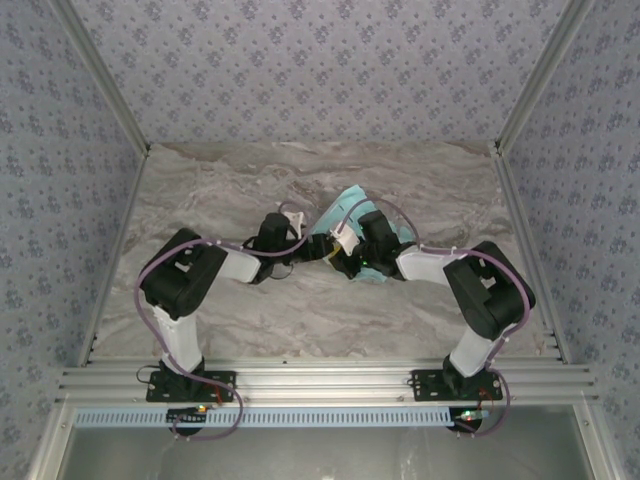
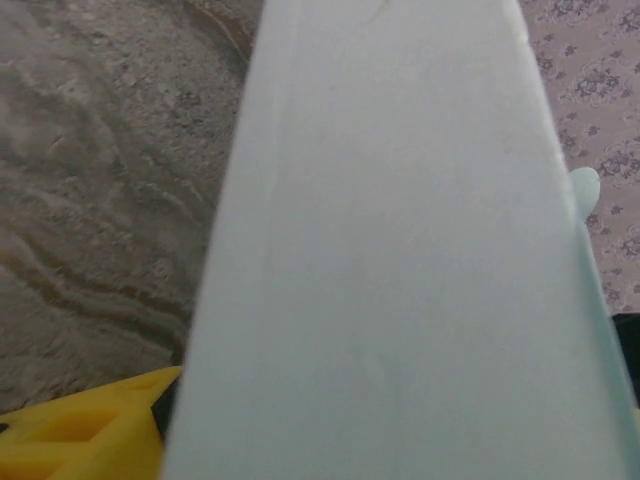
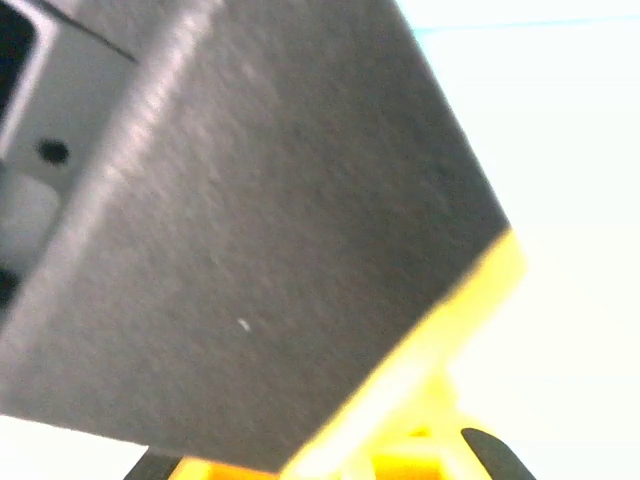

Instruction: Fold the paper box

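Note:
The paper box [image 1: 352, 200] is a light aqua card held up off the table between the two arms at mid-table. My left gripper [image 1: 305, 232] reaches it from the left. In the left wrist view a broad panel of the box [image 2: 400, 250] lies across the gap between the jaws. One yellow finger [image 2: 80, 430] stands far out at the lower left, so the jaws look open. My right gripper [image 1: 335, 250] comes in from the right and is shut on the box's edge. In the right wrist view my left gripper's dark, yellow-edged finger [image 3: 430, 360] looms in front of the pale card [image 3: 570, 200].
The marble tabletop [image 1: 250, 180] stretches behind and to both sides of the arms. Patterned walls [image 1: 320, 60] close it in at the back and sides. A metal rail [image 1: 320, 380] carrying both arm bases runs along the near edge.

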Available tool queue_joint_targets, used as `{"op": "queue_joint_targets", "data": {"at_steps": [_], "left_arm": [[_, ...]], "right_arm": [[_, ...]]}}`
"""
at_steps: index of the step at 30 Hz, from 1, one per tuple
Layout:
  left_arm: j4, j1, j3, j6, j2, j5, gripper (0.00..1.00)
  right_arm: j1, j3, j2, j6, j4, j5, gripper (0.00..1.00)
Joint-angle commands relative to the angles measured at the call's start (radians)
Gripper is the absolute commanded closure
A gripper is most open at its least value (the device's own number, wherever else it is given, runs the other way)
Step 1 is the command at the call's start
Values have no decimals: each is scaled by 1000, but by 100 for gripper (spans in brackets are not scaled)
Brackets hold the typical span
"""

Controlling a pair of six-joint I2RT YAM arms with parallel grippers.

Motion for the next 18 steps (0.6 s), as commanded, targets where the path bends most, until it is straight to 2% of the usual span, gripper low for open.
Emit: {"op": "queue_joint_targets", "data": {"at_steps": [1, 4, 6, 8, 9, 11, 16, 18], "left_arm": [[67, 36, -15, -18, -69, 60, 26], [47, 76, -25, -52, -100, 81, 24], [18, 108, -8, -70, -114, 148, 20], [-6, 126, 29, -66, -115, 266, 1], [-30, 129, 54, -64, -116, 319, 1], [-100, 129, 79, -53, -131, 347, 1], [-342, 156, 94, 21, -191, 199, 1], [-353, 180, 74, 27, -197, 168, 1]], "right_arm": [[-13, -16, 17, -51, -10, -51, 91], [-21, -19, 24, -71, -11, -72, 91], [-22, -22, 30, -85, -9, -85, 91], [-22, -23, 36, -89, 0, -85, 93], [-24, -29, 40, -90, 11, -81, 93], [-23, -42, 43, -89, 45, -83, 93], [-22, -91, 29, -103, 141, -127, 93], [-21, -105, 20, -109, 167, -153, 93]]}}
